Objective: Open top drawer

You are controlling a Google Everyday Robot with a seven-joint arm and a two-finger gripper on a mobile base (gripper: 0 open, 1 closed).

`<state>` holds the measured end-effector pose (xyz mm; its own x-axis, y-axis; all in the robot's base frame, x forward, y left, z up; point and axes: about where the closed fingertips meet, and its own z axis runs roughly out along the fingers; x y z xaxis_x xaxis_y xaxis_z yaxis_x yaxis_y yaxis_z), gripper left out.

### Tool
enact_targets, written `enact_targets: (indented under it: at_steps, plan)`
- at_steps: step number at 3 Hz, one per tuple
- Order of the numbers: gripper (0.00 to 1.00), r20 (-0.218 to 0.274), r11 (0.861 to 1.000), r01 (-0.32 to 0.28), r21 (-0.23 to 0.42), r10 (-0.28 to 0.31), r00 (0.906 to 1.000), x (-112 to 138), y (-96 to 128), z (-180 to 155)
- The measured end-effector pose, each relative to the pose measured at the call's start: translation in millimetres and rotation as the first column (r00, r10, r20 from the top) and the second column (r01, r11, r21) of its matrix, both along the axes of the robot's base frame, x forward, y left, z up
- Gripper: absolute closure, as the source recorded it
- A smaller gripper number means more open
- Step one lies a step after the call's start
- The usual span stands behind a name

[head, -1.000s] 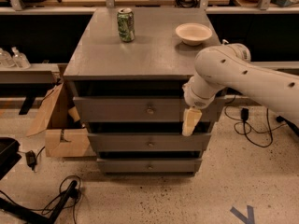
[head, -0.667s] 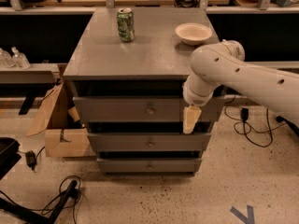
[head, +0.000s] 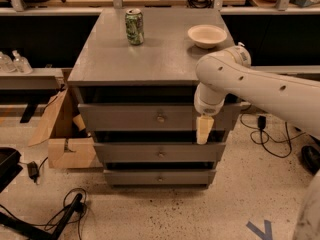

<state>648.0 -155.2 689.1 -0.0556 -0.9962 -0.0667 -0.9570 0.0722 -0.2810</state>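
Gripper (head: 204, 130) hung before top drawer (head: 125, 117), well right of knob (head: 160, 118) | grip state: could not tell | needed, I judged: shift across, centre on knob, pull straight.

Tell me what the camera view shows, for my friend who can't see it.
A white robot arm from the right holds its gripper pointing down in front of the top drawer, right of the knob and not on it. The grey three-drawer cabinet has a green can and a bowl on top.
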Motion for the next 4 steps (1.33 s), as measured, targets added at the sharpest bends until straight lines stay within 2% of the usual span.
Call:
enact_targets:
  at_steps: [1,3,4]
  plan:
    - [0.0,-0.008,1.0,-0.007,-0.029,0.007,0.9999,6,0,-7]
    - [0.0,-0.042,1.0,0.004,-0.031,-0.005,0.9991,18,0,-25]
    - [0.18,-0.068,0.999,0.049,-0.004,-0.049,0.9965,17,-2,-35]
